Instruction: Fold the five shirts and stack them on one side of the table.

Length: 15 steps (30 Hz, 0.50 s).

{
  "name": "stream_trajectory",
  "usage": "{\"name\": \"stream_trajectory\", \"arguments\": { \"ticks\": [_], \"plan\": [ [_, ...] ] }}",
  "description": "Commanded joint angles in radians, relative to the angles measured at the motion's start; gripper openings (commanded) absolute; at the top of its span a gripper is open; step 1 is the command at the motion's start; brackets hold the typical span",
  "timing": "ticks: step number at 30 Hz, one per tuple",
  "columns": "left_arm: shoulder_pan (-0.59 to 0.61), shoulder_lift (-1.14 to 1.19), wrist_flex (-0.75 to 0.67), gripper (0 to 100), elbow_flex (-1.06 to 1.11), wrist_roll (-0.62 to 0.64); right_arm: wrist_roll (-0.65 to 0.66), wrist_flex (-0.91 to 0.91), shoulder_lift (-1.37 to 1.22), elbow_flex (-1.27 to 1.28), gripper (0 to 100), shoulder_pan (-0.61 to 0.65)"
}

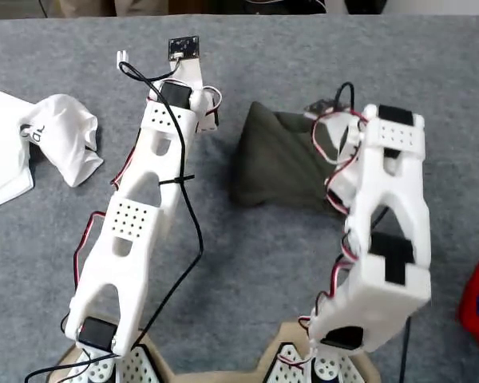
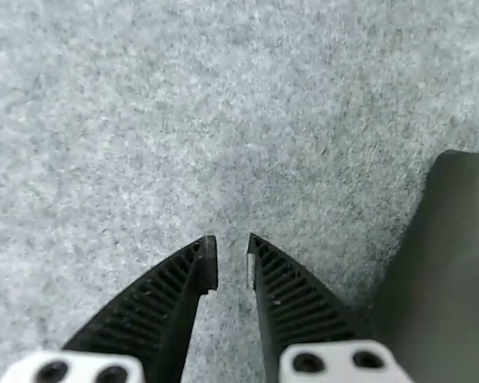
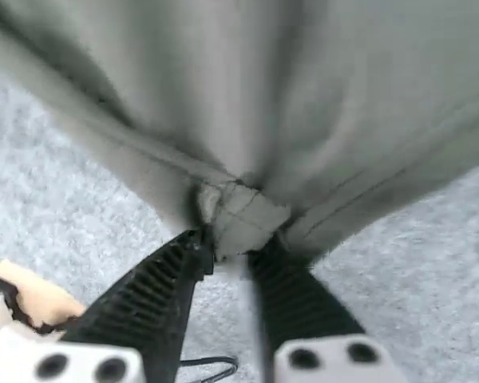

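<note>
Your right gripper (image 3: 233,251) is opening around a hem fold of the olive shirt (image 1: 275,159), bunched mid-frame in the high view, likely to pull it flat. Your left gripper (image 2: 231,249) hangs barely parted, empty, beside it.

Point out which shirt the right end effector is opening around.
The dark olive shirt in the middle: the right end effector is opening around a fold of it. The white shirt lies crumpled off to one side, untouched.

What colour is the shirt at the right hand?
Olive green; the shirt shows best in the high view.
</note>
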<state>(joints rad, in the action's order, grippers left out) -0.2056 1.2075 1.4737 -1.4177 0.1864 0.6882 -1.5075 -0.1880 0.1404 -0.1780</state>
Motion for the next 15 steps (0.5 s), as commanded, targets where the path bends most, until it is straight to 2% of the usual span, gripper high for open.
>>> {"name": "stream_trajectory", "arguments": {
  "ticks": [1,3,7,15],
  "plan": [
    [0.006,-0.025,0.015,8,-0.055,-0.009,0.020,0.041,0.182,0.102,30.2,-0.019],
    [0.006,-0.025,0.017,8,-0.055,-0.009,0.018,0.037,0.245,0.113,34.3,-0.019],
    [0.008,-0.025,0.017,8,-0.055,-0.009,-0.008,0.038,0.306,0.074,32.1,0.001],
    [0.025,-0.027,0.018,8,-0.055,-0.008,-0.086,0.044,0.074,-0.081,14.7,0.108]
  ]
}}
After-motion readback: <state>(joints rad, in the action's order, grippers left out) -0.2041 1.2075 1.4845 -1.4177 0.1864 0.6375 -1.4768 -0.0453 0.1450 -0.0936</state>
